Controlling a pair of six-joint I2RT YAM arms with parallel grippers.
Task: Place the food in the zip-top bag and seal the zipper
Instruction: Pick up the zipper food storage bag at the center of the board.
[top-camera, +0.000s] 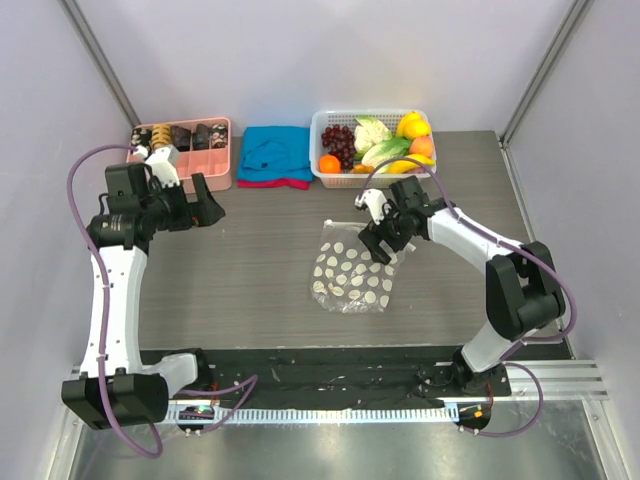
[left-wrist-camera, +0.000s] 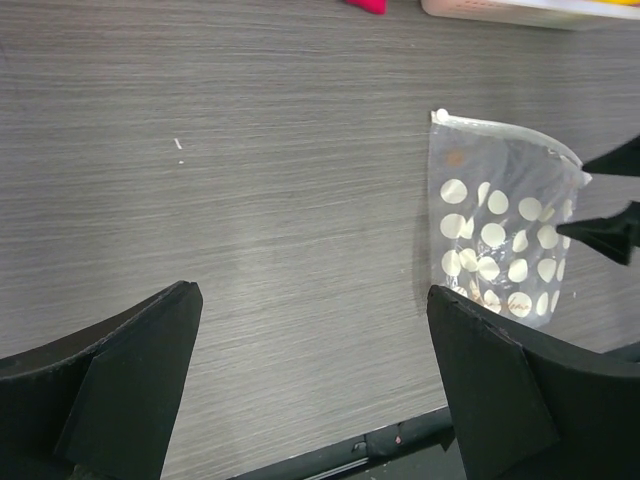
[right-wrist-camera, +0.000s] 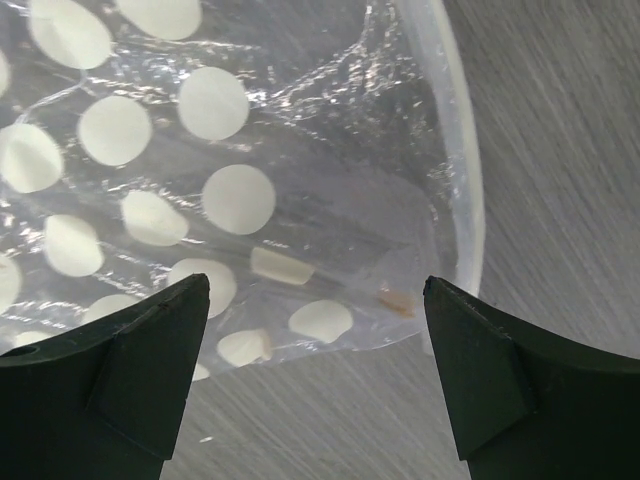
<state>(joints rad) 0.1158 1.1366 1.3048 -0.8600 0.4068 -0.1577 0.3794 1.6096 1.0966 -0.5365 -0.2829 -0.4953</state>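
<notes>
The zip-top bag (top-camera: 353, 270), clear with white dots, lies flat at mid table; it also shows in the left wrist view (left-wrist-camera: 500, 245) and close up in the right wrist view (right-wrist-camera: 200, 180). Its zipper strip (right-wrist-camera: 462, 150) curves along the mouth edge. My right gripper (top-camera: 382, 243) is open, low over the bag's upper right corner, holding nothing. My left gripper (top-camera: 200, 200) is open and empty at the far left, well apart from the bag. The food (top-camera: 385, 142), grapes, orange, lettuce and yellow fruit, sits in the white basket.
A white lattice basket (top-camera: 322, 150) stands at the back centre-right. A pink tray (top-camera: 222, 150) of rolled, patterned cloth items stands at the back left. A blue cloth over a red one (top-camera: 275, 155) lies between them. A black strip (top-camera: 300, 365) runs along the near edge.
</notes>
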